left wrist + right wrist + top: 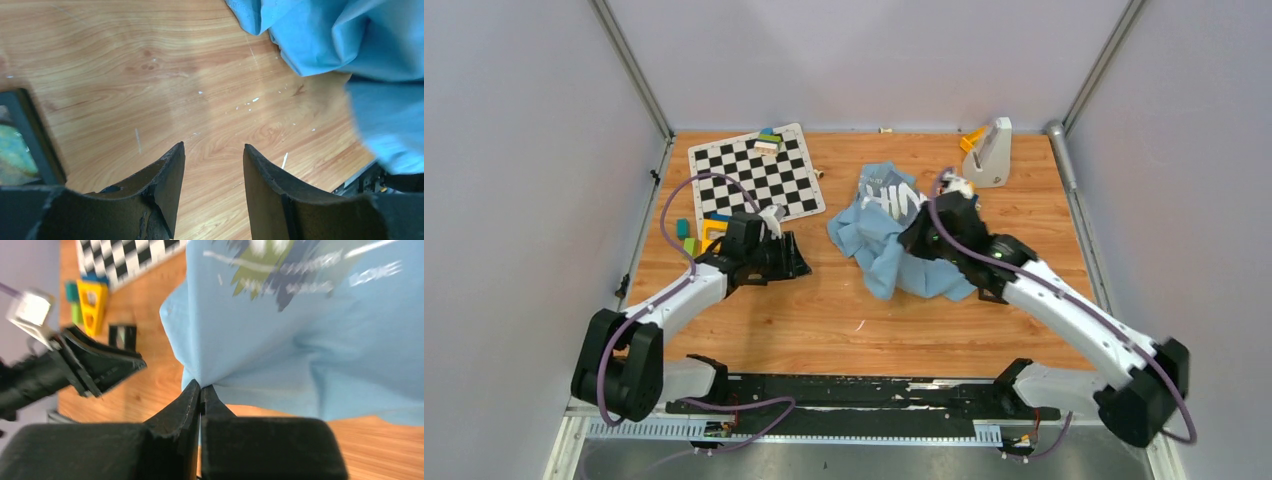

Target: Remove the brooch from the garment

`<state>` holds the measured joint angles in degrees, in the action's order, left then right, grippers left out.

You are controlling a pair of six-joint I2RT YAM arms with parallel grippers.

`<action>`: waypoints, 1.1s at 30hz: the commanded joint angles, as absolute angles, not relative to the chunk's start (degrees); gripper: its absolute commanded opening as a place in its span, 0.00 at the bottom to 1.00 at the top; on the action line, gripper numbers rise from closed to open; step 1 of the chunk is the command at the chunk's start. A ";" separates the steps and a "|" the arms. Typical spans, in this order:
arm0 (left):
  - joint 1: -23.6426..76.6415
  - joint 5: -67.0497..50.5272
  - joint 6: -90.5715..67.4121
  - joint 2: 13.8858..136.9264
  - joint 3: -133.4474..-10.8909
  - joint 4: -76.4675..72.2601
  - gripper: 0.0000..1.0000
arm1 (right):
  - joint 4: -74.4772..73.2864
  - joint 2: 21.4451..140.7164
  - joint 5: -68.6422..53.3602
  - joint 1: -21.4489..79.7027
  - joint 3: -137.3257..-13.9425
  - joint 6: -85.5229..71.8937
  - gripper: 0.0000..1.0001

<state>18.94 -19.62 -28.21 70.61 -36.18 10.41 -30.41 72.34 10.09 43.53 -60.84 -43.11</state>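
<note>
Widest of all, the wooden table point(824, 320), walled in grey on three sides. Right of centre on it, the light blue T-shirt point(874, 250), crumpled in a heap, only part of its white lettering legible from above, its right side hidden under the right arm point(1064, 305). Shown better from the right wrist: a green patch and lines of small white text, though blurred there. At the far left, a checkerboard mat point(757, 175) with a toy block stack point(768, 141) on its far edge; cut down to a corner in the right wrist view. At the far right, a white stand point(992, 155) with an orange piece point(971, 139) just behind. Right gripper point(201, 388) pinched tight on a fold at the shirt's edge, jaws together; tips covered by the wrist from overhead. Left gripper point(214, 155) spread apart over bare wood, holding nothing, near the shirt's left side; cloth only at the top right of its own view. Brooch impossible to pick out in any view; place on the shirt cannot be told.
</note>
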 commanded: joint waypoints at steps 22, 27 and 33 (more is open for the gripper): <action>25.40 -16.64 -52.59 96.00 -49.06 -12.28 0.74 | -37.78 50.36 3.82 22.73 -52.21 -38.41 0.00; 25.36 -13.99 -55.11 101.99 -53.20 -14.94 0.76 | -37.33 49.54 3.15 22.71 -51.12 -38.84 0.00; 25.38 -18.74 -53.72 110.30 -59.38 -17.55 0.49 | -37.40 49.35 4.38 22.63 -50.81 -38.51 0.00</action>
<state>25.41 -17.06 -53.39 108.16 -56.18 -13.02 -38.79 50.33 3.79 22.94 -50.98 -38.87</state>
